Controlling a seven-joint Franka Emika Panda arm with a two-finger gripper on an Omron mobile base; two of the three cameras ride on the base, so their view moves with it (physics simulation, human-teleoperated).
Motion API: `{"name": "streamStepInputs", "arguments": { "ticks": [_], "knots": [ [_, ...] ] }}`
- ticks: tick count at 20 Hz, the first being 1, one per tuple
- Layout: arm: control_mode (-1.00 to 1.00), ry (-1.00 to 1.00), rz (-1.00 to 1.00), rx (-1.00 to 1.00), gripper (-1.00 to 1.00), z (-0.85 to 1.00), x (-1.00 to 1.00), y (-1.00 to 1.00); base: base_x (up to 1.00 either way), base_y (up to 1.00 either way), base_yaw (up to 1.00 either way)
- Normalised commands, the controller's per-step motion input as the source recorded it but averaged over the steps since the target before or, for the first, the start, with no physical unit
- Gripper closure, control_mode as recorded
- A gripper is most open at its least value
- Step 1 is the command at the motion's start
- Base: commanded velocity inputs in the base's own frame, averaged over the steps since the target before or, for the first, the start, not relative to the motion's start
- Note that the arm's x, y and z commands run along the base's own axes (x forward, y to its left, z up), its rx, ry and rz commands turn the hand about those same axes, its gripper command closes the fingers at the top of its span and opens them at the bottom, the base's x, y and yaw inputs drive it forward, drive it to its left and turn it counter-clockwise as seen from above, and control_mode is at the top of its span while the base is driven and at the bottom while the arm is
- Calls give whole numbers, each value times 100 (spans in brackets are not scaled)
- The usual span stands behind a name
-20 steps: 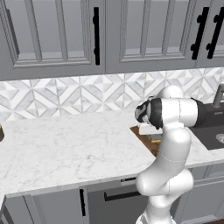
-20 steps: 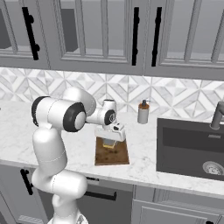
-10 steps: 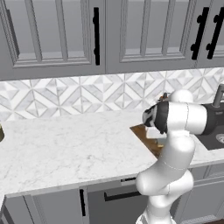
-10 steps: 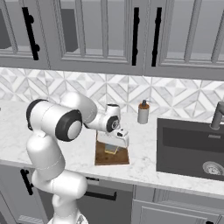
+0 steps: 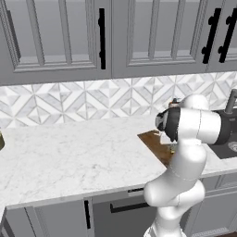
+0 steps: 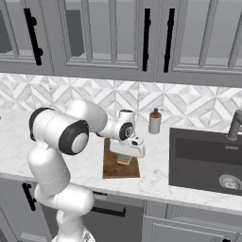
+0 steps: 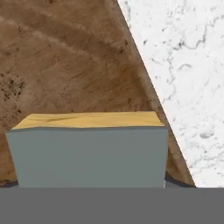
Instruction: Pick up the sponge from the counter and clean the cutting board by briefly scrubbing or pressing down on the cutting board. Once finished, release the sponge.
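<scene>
Holding the sponge [image 6: 124, 159] in its gripper [image 6: 125, 159], pressed down onto the cutting board [image 6: 118, 170], white marble tabletop [image 5: 69, 152] around, sink [image 6: 208, 160] well apart.

One sponge [image 7: 87, 148], grey over yellow, sits on one dark brown cutting board [image 6: 116, 165]. One white marble worktop [image 5: 69, 157] carries both. One soap dispenser bottle [image 6: 154, 122] stands by the tiled backsplash [image 5: 69, 99]. One dark sink basin [image 6: 205, 160] is set into the worktop, with one round drain [image 6: 230, 181] and one faucet [image 6: 234, 125] at its edge. In the right base view, three black handles show on the upper cabinets [image 6: 108, 38], and two on the lower cabinet fronts. One robot arm [image 6: 61, 142] stands before it all.
</scene>
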Motion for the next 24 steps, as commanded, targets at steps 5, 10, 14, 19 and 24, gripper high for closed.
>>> {"name": "streamStepInputs", "arguments": {
  "ticks": [5,10,14,19,24],
  "knots": [
    [-100,0,0,-1,100,-32,-14,-55,0,0,0],
    [-100,2,6,-11,100,-100,-29,-7,0,0,0],
    [-100,-5,1,0,100,-10,-86,-15,0,0,0],
    [-100,-3,1,0,100,-50,-63,-7,0,0,0],
    [-100,4,6,-8,100,-97,-25,0,0,0,0]
  ]
}}
